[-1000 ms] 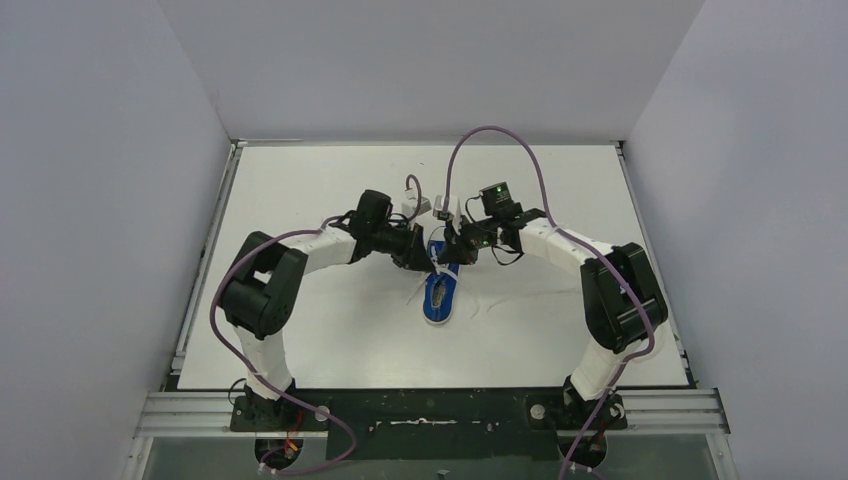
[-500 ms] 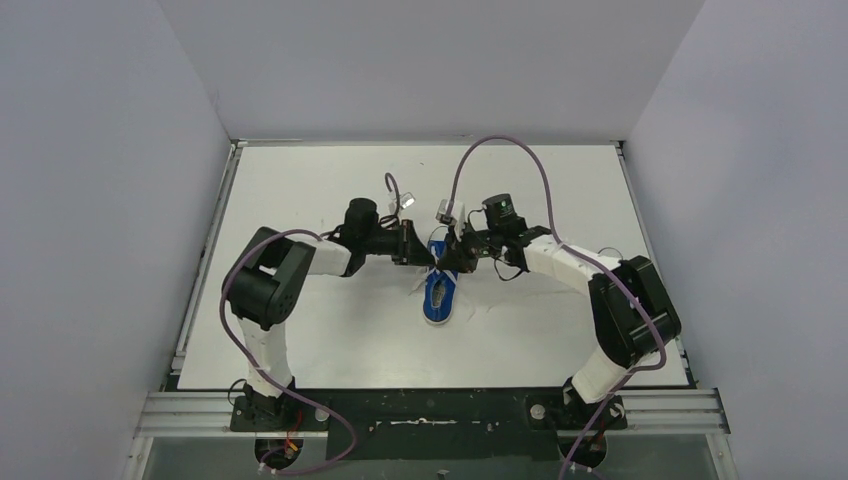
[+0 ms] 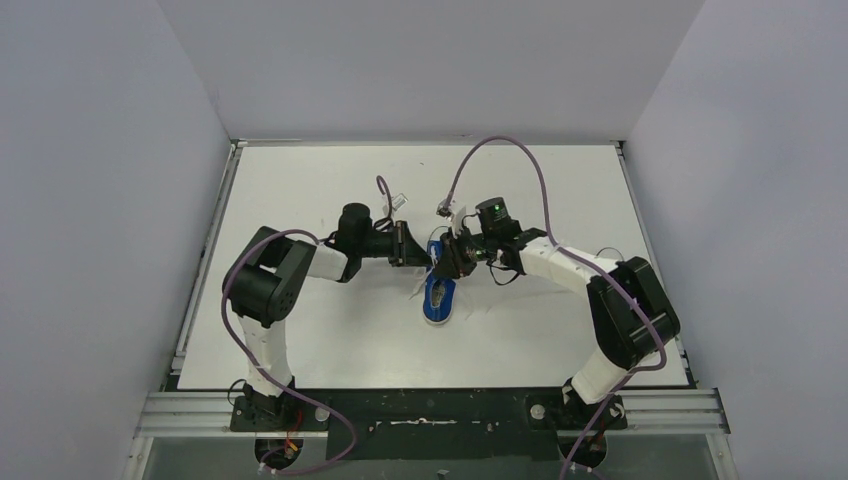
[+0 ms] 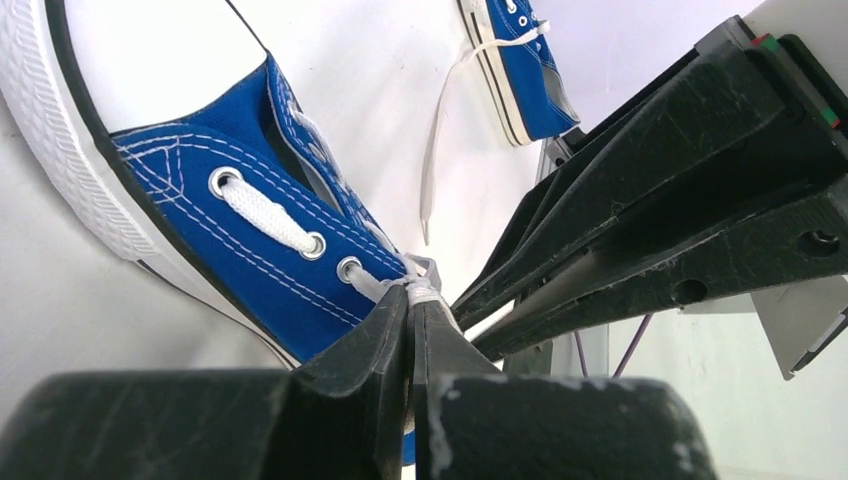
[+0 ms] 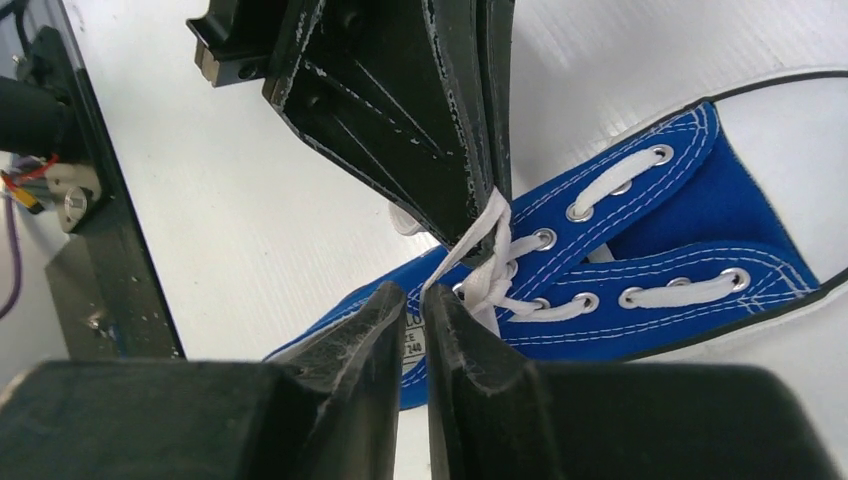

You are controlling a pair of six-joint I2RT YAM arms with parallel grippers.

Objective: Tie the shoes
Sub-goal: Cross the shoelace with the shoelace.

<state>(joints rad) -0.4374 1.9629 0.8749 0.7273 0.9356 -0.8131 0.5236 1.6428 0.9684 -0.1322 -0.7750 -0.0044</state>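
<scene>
One shoe is lying mid-table (image 3: pixel 300 340), between the two arms and well in from every edge; the other is by the right edge, under the right arm. Both grippers are meeting over the near shoe, tips nearly touching.

Left gripper (image 4: pixel 412 298): jaws are pressing fully together, pinching a white lace (image 4: pixel 424 290) right where it is leaving the last eyelets of the near shoe (image 4: pixel 250 240). A small bunch of lace is sitting at the fingertips. Cannot tell whether it is a cinched first knot or only crossed strands.

Right gripper (image 5: pixel 413 296): jaws are standing a sliver apart, with the tongue label (image 5: pixel 414 340) showing through the gap. One strand is running from the left tip down to the right fingertips, passing in between them. The strand appears to be lying between the pads.

Progress, as a judgement: early.
- Near shoe: laces are threaded through the eyelets and are being gathered at one end. No loops or bow are showing.
- Second shoe (image 4: pixel 525 70): sitting apart from the near one, with one lace end trailing loose across the table. It is looking untied and untouched.

Remaining, by my reading:
- Near shoe: securing the base knot, forming the loops and pulling the bow tight.
- Second shoe: the whole sequence.
</scene>
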